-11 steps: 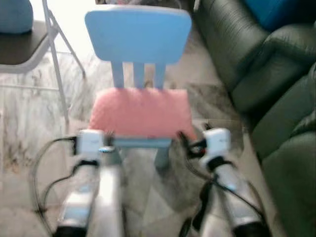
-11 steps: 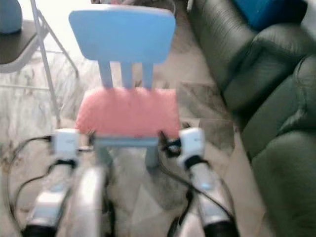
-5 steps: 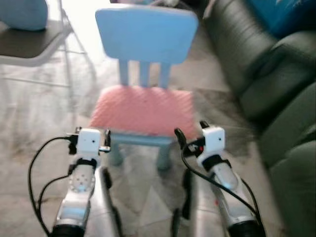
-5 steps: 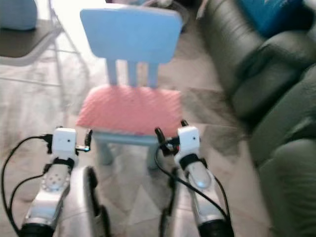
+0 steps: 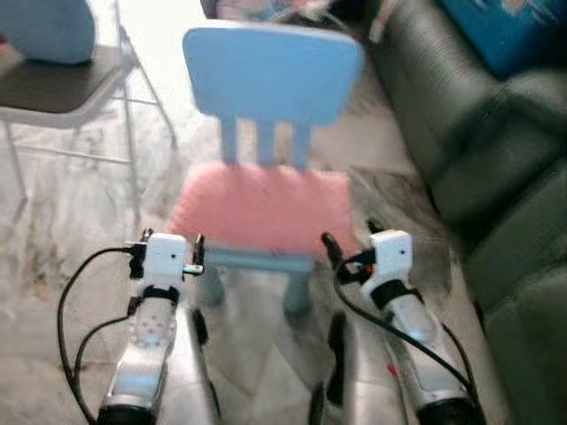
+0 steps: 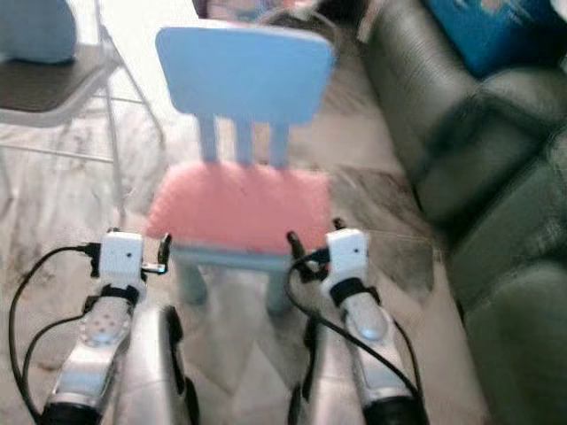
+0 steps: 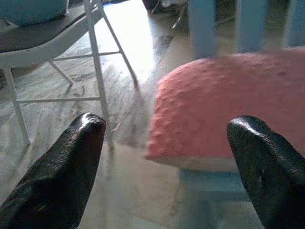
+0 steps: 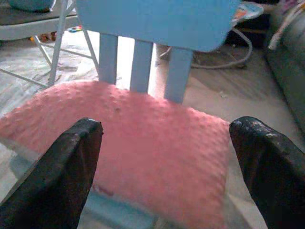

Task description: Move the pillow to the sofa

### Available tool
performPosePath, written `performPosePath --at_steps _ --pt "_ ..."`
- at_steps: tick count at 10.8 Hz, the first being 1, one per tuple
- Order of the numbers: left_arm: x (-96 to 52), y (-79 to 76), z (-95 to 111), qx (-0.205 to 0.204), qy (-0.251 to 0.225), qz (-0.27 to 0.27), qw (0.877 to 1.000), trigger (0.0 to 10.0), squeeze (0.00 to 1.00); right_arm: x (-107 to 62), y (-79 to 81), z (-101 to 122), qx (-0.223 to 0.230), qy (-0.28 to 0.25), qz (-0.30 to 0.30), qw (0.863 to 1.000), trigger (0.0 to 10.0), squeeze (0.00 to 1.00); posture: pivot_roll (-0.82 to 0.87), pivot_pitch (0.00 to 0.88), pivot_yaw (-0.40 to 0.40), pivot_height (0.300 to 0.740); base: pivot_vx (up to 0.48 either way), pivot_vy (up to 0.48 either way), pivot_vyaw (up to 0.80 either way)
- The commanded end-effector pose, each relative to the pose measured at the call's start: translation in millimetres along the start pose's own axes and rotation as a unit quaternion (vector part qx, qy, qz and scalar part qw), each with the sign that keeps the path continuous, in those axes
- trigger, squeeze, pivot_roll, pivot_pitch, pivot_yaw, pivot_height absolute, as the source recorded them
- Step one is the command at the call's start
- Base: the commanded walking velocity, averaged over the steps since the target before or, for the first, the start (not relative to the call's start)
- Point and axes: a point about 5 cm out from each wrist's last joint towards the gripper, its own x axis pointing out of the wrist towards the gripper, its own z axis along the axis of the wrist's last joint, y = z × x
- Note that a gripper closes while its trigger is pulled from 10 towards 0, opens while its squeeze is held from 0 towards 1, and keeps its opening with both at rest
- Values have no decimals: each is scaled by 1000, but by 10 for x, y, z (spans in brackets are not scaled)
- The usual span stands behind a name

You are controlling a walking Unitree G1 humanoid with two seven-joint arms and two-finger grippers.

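Pillow: a pink, bumpy-textured pillow (image 5: 261, 208) is lying flat on the seat of a small light-blue chair (image 5: 273, 71), centre of the head views, covering the seat edge to edge.
Chair: it is standing upright on a pale marbled floor (image 5: 53, 239), backrest toward the top of the frame.
Sofa: a dark green sofa (image 5: 483, 168) is running down the right side of the frame, just beside the chair; a blue cushion (image 5: 509, 31) is sitting on it at upper right.
Left gripper: the left gripper (image 7: 167, 157) is hovering at the pillow's front left corner, apart from it, fingers spread wide and holding nothing.
Right gripper: the right gripper (image 8: 167, 162) is hovering at the pillow's front right edge, fingers likewise spread wide, nothing between them.
Folding chair: a white-framed folding chair (image 5: 62, 84) is standing at upper left, carrying a pale blue object (image 5: 44, 27) on its dark seat.
Right wrist view: it is showing the three backrest slats and a white cable (image 8: 224, 64) on the floor behind the chair.
Left wrist view: it is showing the pillow's rounded corner overhanging the blue seat.
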Motion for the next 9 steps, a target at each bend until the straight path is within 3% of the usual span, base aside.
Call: performPosePath --at_steps 1,4,9 --pt "20 -45 32 -4 -4 -10 1000 10000 0 -43 -27 -46 1 12 -4 1000 10000 0 -21 147 -62 494 401 0 0" --pt "18 -61 30 -6 -2 -12 1000 10000 0 -45 -32 -52 1 13 -5 1000 10000 0 -22 148 -62 494 370 0 0" --pt "-14 -1 -27 13 18 6 1000 10000 0 -69 -6 -94 12 31 8 999 10000 0 -16 180 -75 489 0 0 0"
